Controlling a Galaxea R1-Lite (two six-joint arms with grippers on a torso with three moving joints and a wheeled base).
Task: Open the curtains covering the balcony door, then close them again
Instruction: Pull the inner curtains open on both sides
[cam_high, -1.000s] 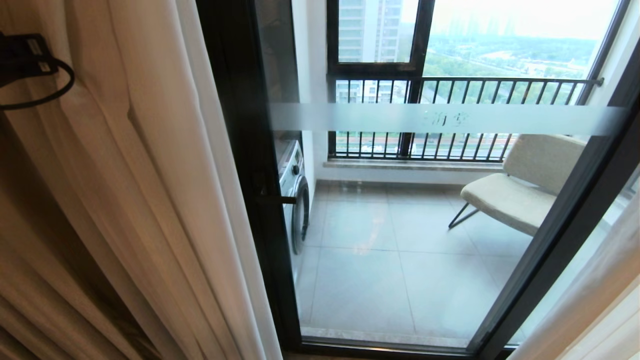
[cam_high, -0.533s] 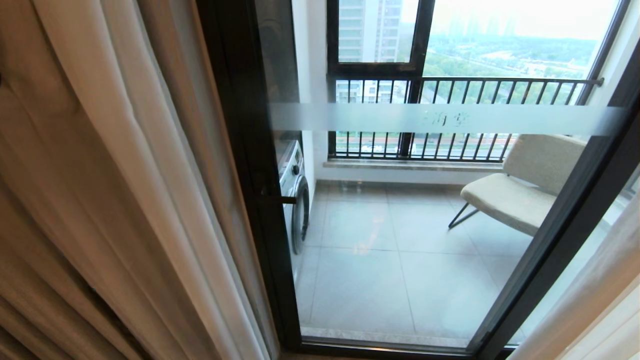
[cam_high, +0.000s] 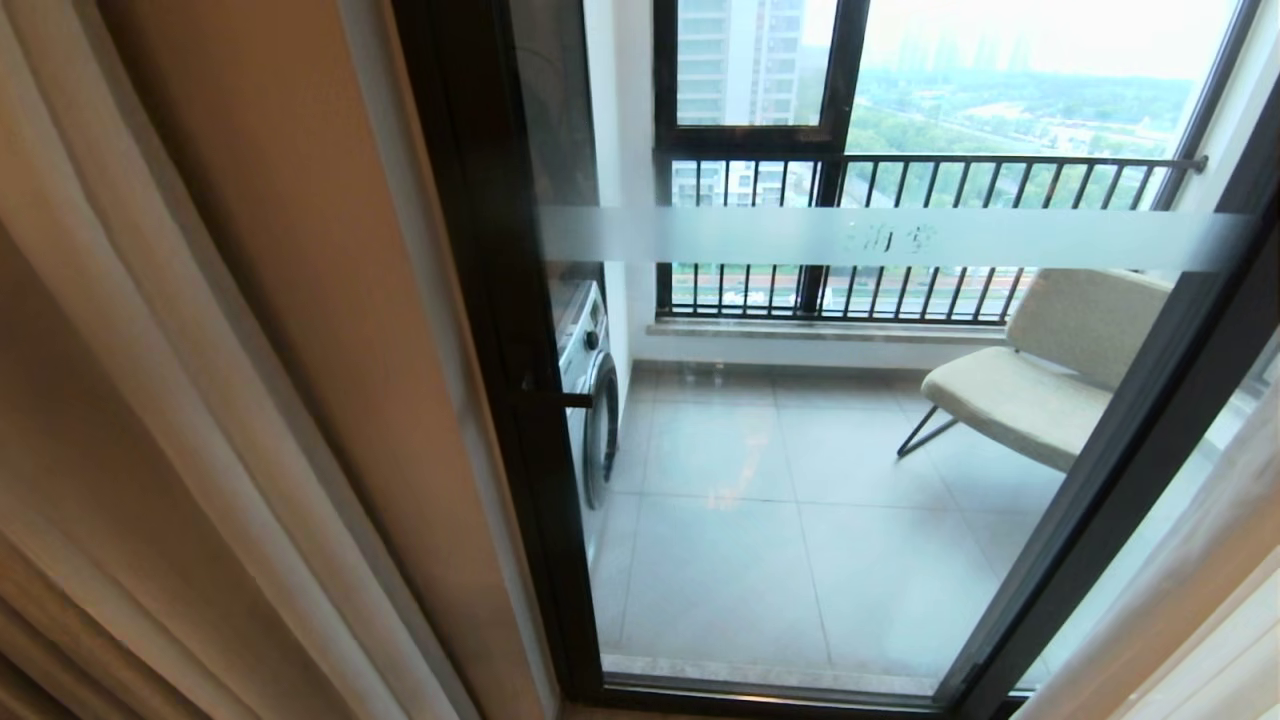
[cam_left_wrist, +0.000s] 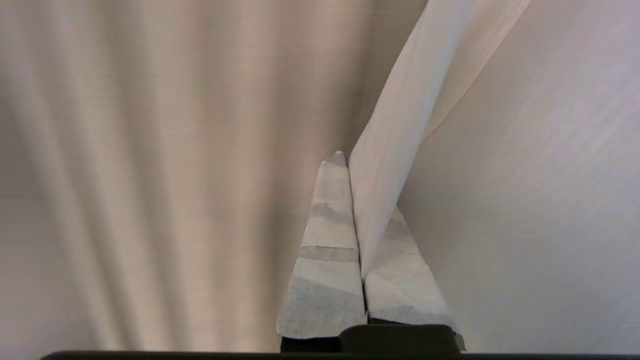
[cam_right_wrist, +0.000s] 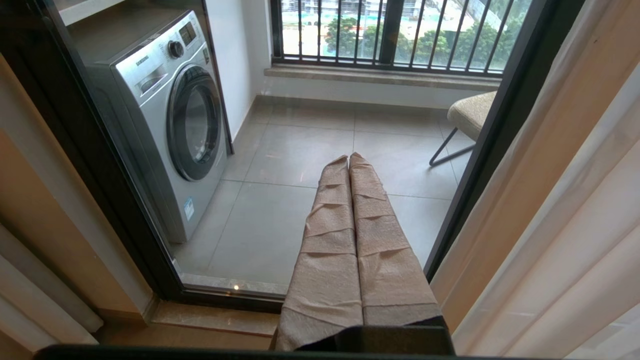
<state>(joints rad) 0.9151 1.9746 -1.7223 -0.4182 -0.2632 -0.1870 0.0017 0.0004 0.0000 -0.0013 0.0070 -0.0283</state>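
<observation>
**Curtain pinched beside the balcony door**

My left tool (cam_left_wrist: 356, 165) is clenched on a fold of the curtains (cam_high: 230, 380) — drawn aside, left of the balcony door (cam_high: 800, 450). My right tool (cam_right_wrist: 349, 159), clamped on nothing, points at the door glass — washing machine (cam_right_wrist: 165, 115) behind it.

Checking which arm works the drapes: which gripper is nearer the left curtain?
Left. The left gripper is shut on the left curtain; the right gripper faces the glass, apart.
</observation>
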